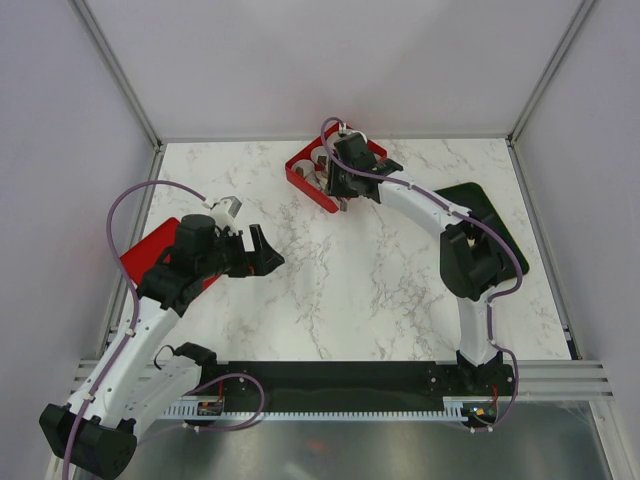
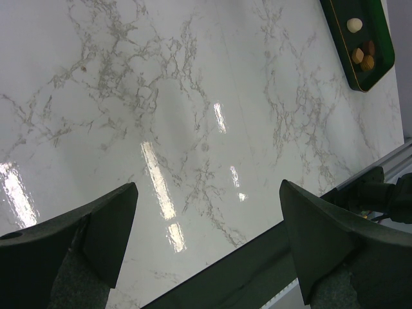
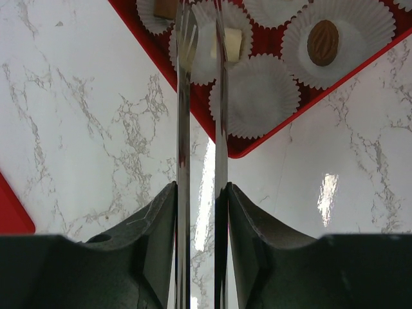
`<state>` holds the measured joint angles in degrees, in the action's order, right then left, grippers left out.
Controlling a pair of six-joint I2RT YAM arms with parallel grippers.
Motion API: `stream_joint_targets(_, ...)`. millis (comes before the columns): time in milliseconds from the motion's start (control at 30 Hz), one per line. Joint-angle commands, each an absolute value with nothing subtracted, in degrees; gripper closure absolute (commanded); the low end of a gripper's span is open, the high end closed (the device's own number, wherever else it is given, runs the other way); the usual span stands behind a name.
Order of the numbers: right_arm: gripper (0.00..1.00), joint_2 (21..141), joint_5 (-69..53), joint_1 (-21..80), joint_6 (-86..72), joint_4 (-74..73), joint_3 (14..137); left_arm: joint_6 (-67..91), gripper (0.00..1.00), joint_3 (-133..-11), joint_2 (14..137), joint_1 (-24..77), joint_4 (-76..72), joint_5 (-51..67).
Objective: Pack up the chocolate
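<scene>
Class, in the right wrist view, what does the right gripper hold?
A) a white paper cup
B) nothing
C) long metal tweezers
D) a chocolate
C: the right gripper is shut on the metal tweezers, their tips over paper cups in the red tray.

- Left arm and right arm: white links, black joints.
- Purple cable on each arm.
- Left gripper: dark, matte, wedge-shaped fingers.
</scene>
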<state>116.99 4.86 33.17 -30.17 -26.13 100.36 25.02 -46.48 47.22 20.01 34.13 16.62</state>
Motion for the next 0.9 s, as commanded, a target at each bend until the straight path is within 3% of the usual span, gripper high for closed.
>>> stream_joint_targets(0, 0.57, 116.89, 5.45, 33.40, -29.53, -24.43, 103.97, 22.76, 0.00, -46.23, 46.93, 20.13, 32.61, 16.70)
stream_joint_targets(433, 0.59, 108.29, 10.19, 33.22, -26.72, -28.47, 103.98, 22.76, 0.00, -46.32, 46.76, 20.13, 32.61, 16.70)
stream_joint_targets(667, 0.59, 92.59, 11.95, 28.66, -26.98, -32.78, 88.55, 22.68, 0.00, -46.23, 46.50, 20.13, 32.61, 16.79)
stream_joint_targets(867, 0.58, 76.59, 11.17, 16.47, -26.28, -39.45, 75.26, 22.76, 0.00, -46.32, 46.49, 20.13, 32.61, 17.05)
